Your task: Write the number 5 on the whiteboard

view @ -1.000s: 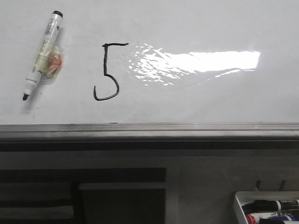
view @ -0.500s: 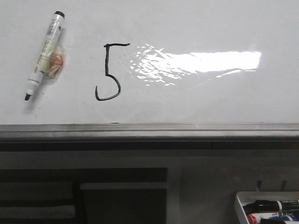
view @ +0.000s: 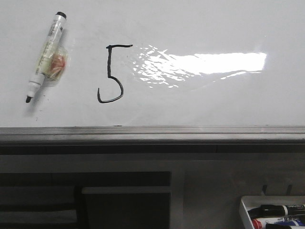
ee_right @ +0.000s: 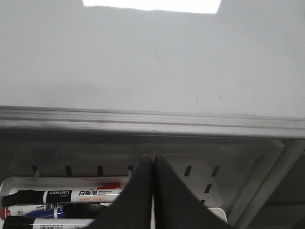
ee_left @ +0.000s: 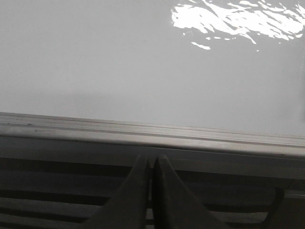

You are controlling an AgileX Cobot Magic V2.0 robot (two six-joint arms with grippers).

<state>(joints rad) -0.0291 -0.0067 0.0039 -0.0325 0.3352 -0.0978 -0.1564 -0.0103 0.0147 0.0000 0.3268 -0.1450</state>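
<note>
Lying unchanged, number 5 (view: 110,74) on whiteboard (view: 205,102), marker (view: 45,56) unmoved

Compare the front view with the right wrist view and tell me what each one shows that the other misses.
Front only: the number 5, a marker taped left of it on the whiteboard.
Right wrist only: the right end effector, shut and holding nothing.
Both: the whiteboard, its grey edge strip, and the tray of markers below it.

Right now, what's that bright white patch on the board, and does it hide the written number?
Front view: it is lamp glare on the glossy whiteboard, just right of the number 5, which stays fully legible. Left wrist view: the same rippled glare shows. Right wrist view: a plain bright strip of glare.
</note>
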